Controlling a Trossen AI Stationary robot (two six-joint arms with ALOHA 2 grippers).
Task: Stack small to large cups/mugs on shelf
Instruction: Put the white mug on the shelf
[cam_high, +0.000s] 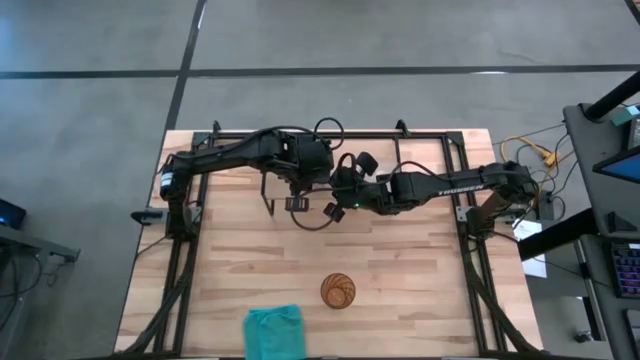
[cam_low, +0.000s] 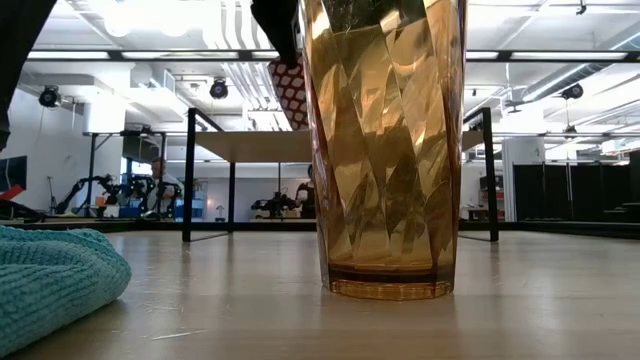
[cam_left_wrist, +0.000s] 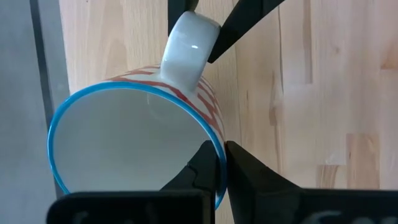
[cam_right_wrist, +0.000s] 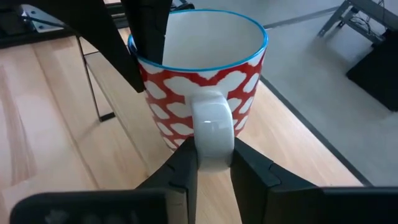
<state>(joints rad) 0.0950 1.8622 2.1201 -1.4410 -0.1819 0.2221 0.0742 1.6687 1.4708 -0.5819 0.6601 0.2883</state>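
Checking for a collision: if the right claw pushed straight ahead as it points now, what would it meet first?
The red-and-white patterned mug's white handle, already between its fingers, then probably the left claw gripping the rim.

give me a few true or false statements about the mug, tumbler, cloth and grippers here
1. The mug is red and white with a blue rim. True.
2. The right gripper is closed on the mug's handle. True.
3. The left gripper is far from the mug. False: one finger is inside the rim and one outside.
4. The tumbler is on the shelf. False: it stands on the table, nearer the front edge.
5. The cloth is draped over the tumbler. False: it lies on the table beside it, apart.
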